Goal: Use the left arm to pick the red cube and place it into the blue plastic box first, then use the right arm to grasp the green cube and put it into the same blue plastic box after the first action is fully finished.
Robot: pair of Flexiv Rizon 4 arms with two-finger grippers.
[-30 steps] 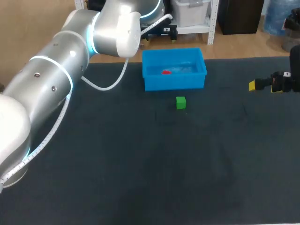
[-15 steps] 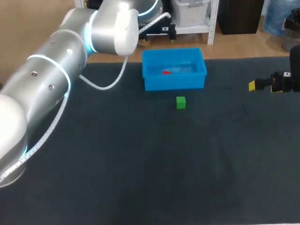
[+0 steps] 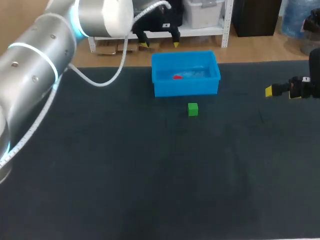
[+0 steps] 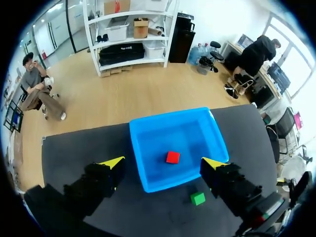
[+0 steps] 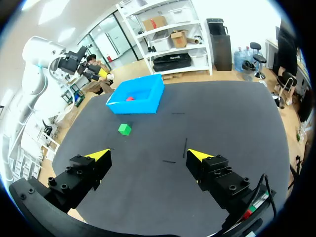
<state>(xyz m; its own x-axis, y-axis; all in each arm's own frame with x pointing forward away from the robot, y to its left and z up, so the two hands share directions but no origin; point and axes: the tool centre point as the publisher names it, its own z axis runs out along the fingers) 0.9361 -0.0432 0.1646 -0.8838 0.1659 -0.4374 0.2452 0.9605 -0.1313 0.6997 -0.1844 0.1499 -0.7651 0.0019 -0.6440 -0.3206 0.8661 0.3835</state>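
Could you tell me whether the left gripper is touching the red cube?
Apart: the left wrist view shows the red cube alone in the blue box, left gripper open above.

**No writing to read**

No text, number or sign is legible on the table (image 3: 150, 175). The blue plastic box (image 3: 185, 89), the red cube (image 4: 173, 157) and the green cube (image 3: 193, 109) show only plain colour.
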